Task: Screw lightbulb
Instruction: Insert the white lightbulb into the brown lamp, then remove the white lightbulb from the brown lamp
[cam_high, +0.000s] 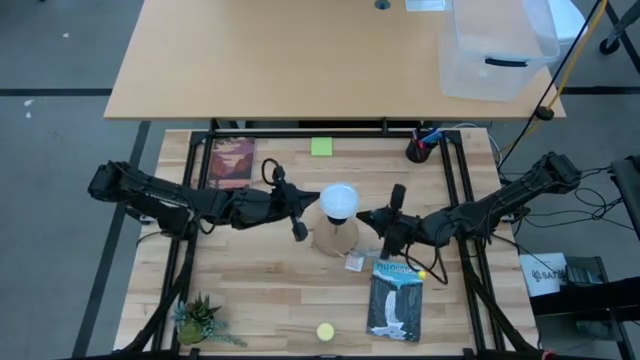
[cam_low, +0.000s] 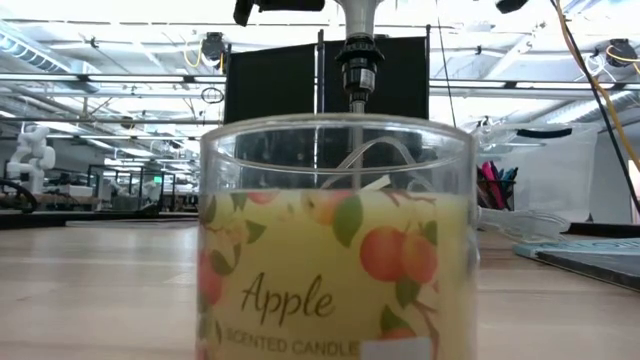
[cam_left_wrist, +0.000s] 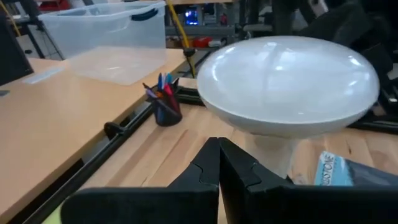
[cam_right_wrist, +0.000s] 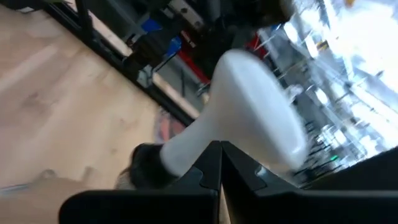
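Note:
The white frosted lightbulb (cam_high: 340, 199) stands upright with its neck in the black socket (cam_right_wrist: 144, 167) of the round wooden base (cam_high: 335, 238) at the table's middle. My left gripper (cam_high: 304, 212) is shut just left of the bulb; in its wrist view the shut tips (cam_left_wrist: 217, 155) sit below the globe (cam_left_wrist: 289, 81). My right gripper (cam_high: 374, 219) is shut just right of the bulb; in its wrist view the tips (cam_right_wrist: 219, 158) sit at the bulb's neck (cam_right_wrist: 186, 146). The low view shows the bulb's white neck in the black socket, above and behind the candle. My left gripper's shut tips point level from the table's left at the bulb below its globe; I cannot tell whether they touch it. My right gripper's shut tips point level from the table's right at the bulb's neck (cam_right_wrist: 193, 140); I cannot tell whether they touch it.
A brown book (cam_high: 232, 162), green note (cam_high: 321, 147) and pen cup (cam_high: 420, 148) lie at the far side. A blue book (cam_high: 395, 300), a small packet (cam_high: 355, 262), a plant (cam_high: 200, 322) and a yellow apple candle (cam_high: 325, 331) (cam_low: 335, 250) are at the near side.

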